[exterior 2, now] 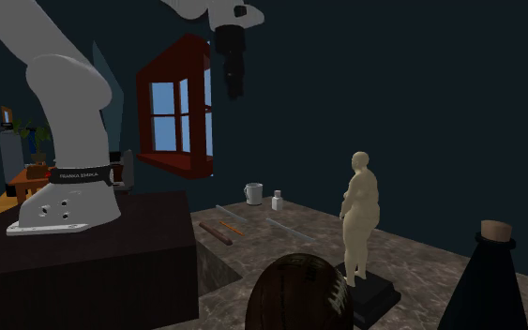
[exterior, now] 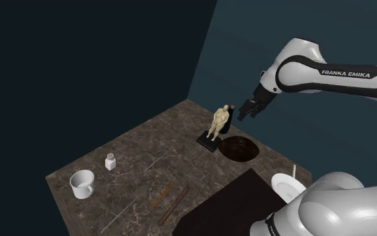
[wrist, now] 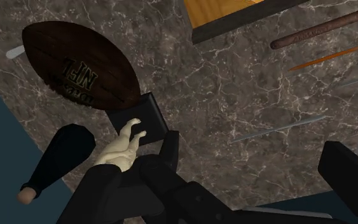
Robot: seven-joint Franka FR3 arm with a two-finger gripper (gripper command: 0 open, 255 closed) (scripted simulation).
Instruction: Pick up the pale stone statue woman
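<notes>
My pincer (exterior: 250, 108) hangs spread just right of the pale statue (exterior: 218, 122), upright on its black base (exterior: 208, 141) at the shoulder view's centre. It looks stiff, heavy, smooth; I'd clasp its torso.

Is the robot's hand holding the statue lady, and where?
No, nothing is held. The hand hangs open, high above the statue, not touching it.

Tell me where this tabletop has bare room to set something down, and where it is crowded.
Bare: the marble stretch between the statue and the small white bottle. Crowded: the corner with the statue, football and dark bottle, and around the sticks.
</notes>
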